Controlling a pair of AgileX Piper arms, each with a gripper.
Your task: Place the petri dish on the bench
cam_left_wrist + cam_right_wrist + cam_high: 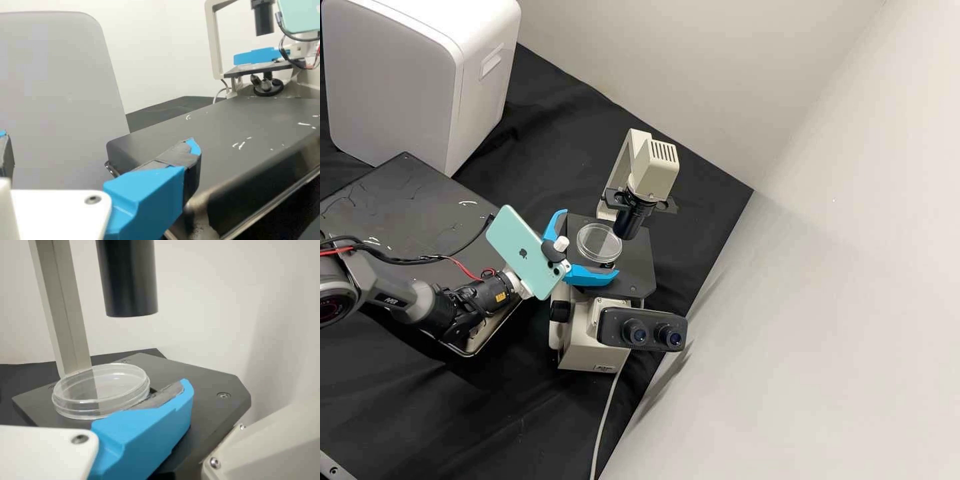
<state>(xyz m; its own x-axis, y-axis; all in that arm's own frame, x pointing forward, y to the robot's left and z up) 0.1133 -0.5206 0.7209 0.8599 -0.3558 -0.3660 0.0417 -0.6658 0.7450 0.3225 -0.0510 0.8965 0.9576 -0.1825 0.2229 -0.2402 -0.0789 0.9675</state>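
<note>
The right gripper (591, 244) is hovering, fingers spread and holding nothing; the petri dish (599, 241) is lying between them, toward 3 o'clock.

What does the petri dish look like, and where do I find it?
Find the beige microscope on the black bench; on its flat black stage, by the dark lens tube, sits the petri dish. It is the only clear, shallow, round thing there.

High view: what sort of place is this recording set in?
Probably a laboratory: a beige microscope with black eyepieces, a clear round plastic petri dish on its black stage, and a white boxy appliance behind.
</note>
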